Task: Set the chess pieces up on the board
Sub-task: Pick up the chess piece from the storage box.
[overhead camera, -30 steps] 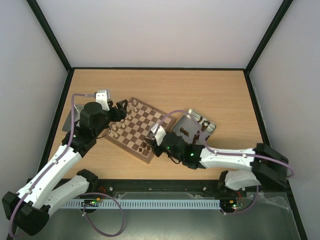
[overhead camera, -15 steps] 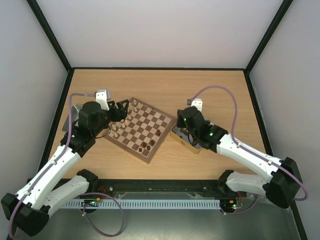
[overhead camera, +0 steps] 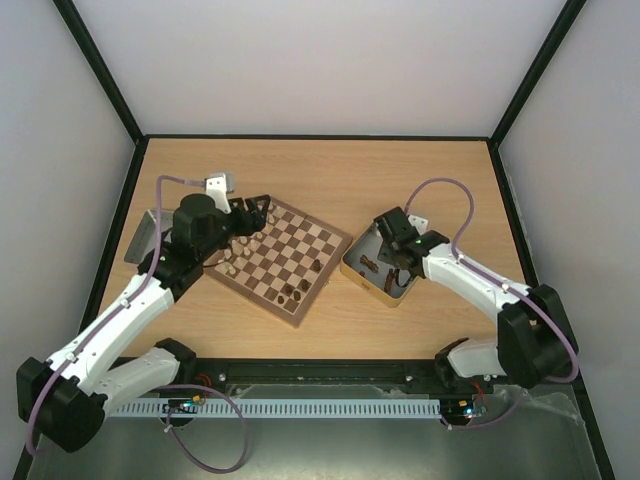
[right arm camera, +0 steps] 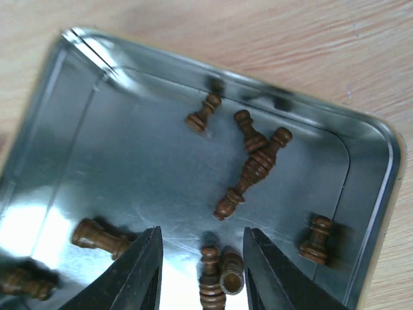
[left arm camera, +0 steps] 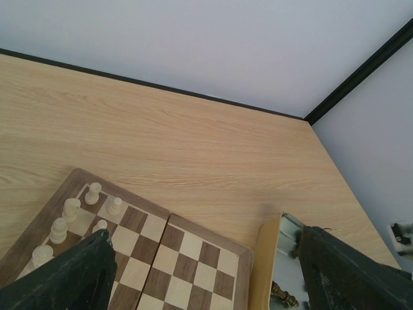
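Observation:
The board [overhead camera: 285, 255] lies tilted left of centre, with cream chess pieces [overhead camera: 236, 262] along its left edge and a few dark ones [overhead camera: 298, 291] near its front corner. My left gripper [overhead camera: 250, 214] hovers over the board's far left corner, open and holding nothing. In the left wrist view its fingers [left arm camera: 80, 274] stand wide apart above the board [left arm camera: 193, 255], with cream pieces [left arm camera: 70, 208] at the left. My right gripper [right arm camera: 203, 271] is down inside the metal tin [right arm camera: 129, 161], open. Two dark pieces [right arm camera: 211, 281] lie loose between its fingers [right arm camera: 139, 271], untouched.
More dark pieces [right arm camera: 255, 168] lie scattered in the tin, one [right arm camera: 314, 239] at the right wall and one [right arm camera: 100, 236] left of the fingers. The tin [overhead camera: 352, 270] sits against the board's right corner. A grey tray [overhead camera: 140, 238] lies at the far left.
My right arm swung from the board's front corner across to the tin and lowered into it. My left gripper shifted slightly toward the board's far left corner and stayed open.

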Robot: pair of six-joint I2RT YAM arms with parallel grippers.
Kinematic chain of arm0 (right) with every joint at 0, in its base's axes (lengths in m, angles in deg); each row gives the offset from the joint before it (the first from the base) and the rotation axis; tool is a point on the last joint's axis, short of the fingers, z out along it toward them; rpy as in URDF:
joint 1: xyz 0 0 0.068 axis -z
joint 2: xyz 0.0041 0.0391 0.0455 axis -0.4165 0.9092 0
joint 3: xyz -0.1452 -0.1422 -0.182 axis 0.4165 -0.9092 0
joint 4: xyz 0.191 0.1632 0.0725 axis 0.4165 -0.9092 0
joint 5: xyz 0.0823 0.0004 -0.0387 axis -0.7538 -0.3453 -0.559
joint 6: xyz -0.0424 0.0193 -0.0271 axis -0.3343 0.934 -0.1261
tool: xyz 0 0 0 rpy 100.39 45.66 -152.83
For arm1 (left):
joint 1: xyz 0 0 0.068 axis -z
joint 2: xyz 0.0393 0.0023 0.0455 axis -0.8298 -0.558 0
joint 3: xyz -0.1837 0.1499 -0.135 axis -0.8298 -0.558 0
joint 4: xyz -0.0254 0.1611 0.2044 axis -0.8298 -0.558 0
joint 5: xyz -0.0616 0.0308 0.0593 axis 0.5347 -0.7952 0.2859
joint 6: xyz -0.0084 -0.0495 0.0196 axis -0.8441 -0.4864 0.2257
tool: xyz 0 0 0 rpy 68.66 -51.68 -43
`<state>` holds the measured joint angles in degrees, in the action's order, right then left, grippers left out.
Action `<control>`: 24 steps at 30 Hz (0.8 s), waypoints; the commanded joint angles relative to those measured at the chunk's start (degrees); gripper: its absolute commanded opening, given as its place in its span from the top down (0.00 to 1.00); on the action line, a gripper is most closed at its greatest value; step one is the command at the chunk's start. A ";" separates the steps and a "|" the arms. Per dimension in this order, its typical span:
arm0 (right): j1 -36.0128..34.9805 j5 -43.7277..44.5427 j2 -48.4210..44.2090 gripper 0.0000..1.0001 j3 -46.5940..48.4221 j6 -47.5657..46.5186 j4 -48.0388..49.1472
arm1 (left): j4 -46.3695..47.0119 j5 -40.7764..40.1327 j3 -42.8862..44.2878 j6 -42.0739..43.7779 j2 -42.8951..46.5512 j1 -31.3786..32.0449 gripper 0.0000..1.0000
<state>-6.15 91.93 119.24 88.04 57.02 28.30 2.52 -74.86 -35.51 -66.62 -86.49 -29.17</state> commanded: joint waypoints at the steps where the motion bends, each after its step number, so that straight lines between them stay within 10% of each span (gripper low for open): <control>1: 0.27 2.89 2.72 0.67 -0.07 2.65 -4.39 | 2.35 0.46 1.20 0.64 -1.42 -0.37 0.21; 24: 0.33 0.71 9.10 0.93 -3.68 4.01 1.66 | 2.64 0.20 1.46 1.54 -3.83 -0.55 0.21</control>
<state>-6.11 91.86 128.42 84.39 60.54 29.65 3.52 -74.40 -35.38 -66.09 -90.68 -29.38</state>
